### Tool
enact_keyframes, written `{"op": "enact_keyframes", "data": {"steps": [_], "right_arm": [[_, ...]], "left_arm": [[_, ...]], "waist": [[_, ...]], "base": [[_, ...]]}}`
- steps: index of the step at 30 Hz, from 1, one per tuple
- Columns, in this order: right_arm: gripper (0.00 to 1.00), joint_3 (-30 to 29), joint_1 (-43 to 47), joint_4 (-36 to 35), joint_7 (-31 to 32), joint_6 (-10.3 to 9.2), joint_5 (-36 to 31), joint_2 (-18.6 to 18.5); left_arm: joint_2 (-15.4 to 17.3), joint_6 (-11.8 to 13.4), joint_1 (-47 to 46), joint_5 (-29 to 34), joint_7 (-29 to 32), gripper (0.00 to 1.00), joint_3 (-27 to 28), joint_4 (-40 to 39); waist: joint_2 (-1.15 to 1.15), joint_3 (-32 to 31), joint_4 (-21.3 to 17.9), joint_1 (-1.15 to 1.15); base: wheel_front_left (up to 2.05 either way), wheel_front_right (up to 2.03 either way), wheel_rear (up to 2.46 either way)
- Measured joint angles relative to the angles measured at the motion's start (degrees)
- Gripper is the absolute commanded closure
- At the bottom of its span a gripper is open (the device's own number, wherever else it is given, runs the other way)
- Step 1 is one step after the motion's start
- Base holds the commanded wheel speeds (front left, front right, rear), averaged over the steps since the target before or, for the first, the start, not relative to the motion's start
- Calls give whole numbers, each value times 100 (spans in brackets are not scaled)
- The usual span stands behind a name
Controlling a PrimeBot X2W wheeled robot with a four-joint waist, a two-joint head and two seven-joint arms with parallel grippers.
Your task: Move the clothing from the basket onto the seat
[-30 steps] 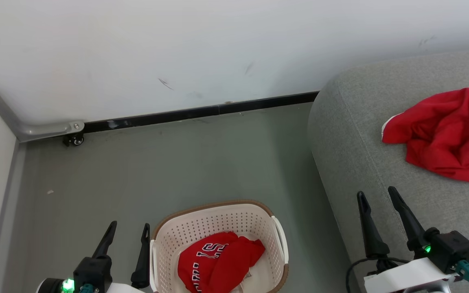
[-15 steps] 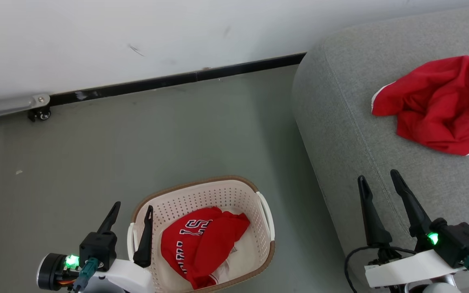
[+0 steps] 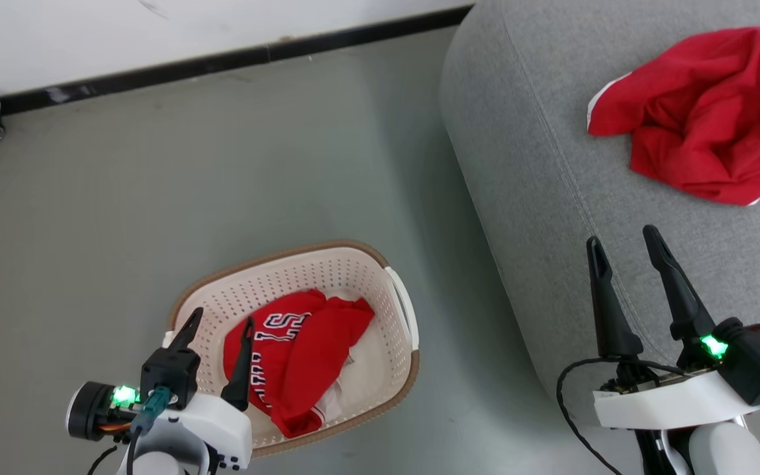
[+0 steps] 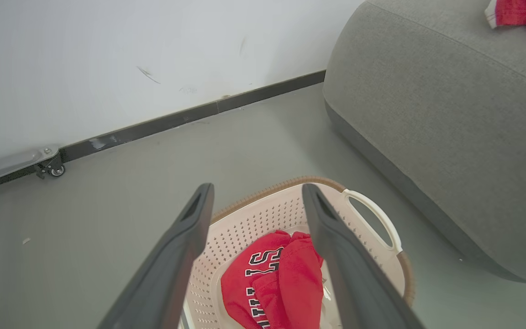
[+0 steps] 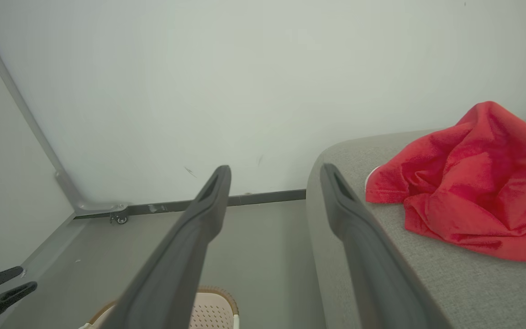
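Head view: left gripper (image 3: 221,316) hangs spread over basket (image 3: 327,274), right gripper (image 3: 623,235) spread over seat (image 3: 538,198).

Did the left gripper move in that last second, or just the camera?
Yes. Against the basket, the left gripper has shifted right: it was outside the left rim, and now its fingers hang over the basket, one above the jersey.
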Motion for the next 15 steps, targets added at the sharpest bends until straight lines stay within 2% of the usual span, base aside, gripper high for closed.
{"op": "enact_keyframes", "data": {"steps": [15], "right_arm": [[0,-88,-508,-112,-125,0,112,2]], "left_arm": [[121,-101,-456,138,255,0,-84,600]], "waist": [[0,816,-406,0]], "base": [[0,0,0]]}}
